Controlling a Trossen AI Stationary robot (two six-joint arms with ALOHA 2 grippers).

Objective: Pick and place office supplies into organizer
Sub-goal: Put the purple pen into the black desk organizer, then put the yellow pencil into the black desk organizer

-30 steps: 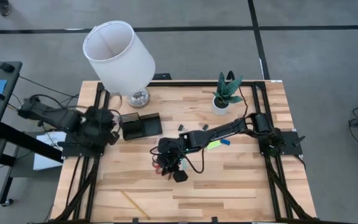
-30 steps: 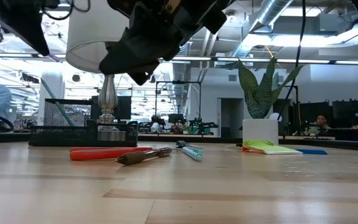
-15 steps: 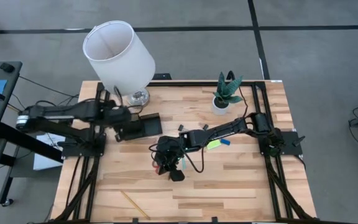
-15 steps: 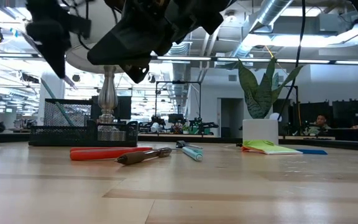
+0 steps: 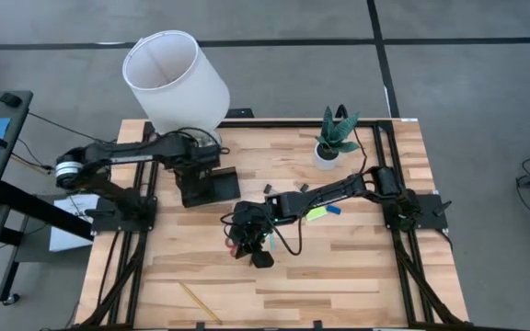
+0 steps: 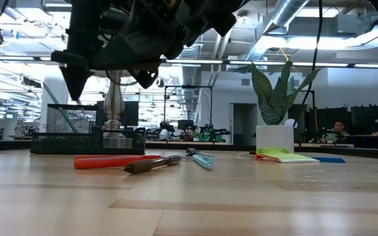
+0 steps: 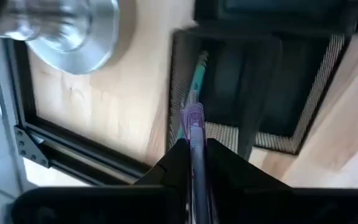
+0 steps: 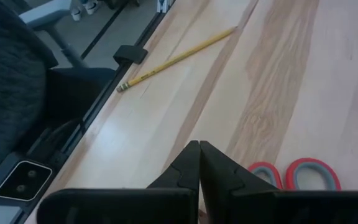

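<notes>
My left gripper [image 7: 191, 152] hangs over the black mesh organizer [image 5: 208, 185] [image 7: 266, 93], near the lamp base, shut on a thin violet pen. My right gripper [image 8: 199, 155] [image 5: 247, 241] is shut above mid-table, beside the red-handled scissors [image 8: 294, 174] [image 6: 110, 161], which lie flat. A light-blue pen [image 6: 202, 159] lies on the wood next to the scissors. A lime sticky-note pad [image 5: 316, 213], a blue eraser [image 5: 334, 209] and black binder clips [image 5: 270, 189] lie farther right. My left gripper pinches the pen between its two fingers. The fingers [image 7: 222, 158] come from above, pointing down, and lie along the pen. The violet end [image 7: 201, 62] sticks out past the fingertips toward an organizer compartment, and the pen is lifted clear of the table.
A white-shaded lamp [image 5: 175, 81] with a silver base [image 7: 67, 28] stands just behind the organizer. A potted plant [image 5: 336, 136] sits at the far right. A yellow pencil [image 5: 199, 302] [image 8: 179, 59] lies near the table's near edge, with bare wood around it.
My left arm has come down and shifted slightly to the right and now reaches over the organizer, carrying the pen with it. The scissors and the other supplies have stayed where they were.
</notes>
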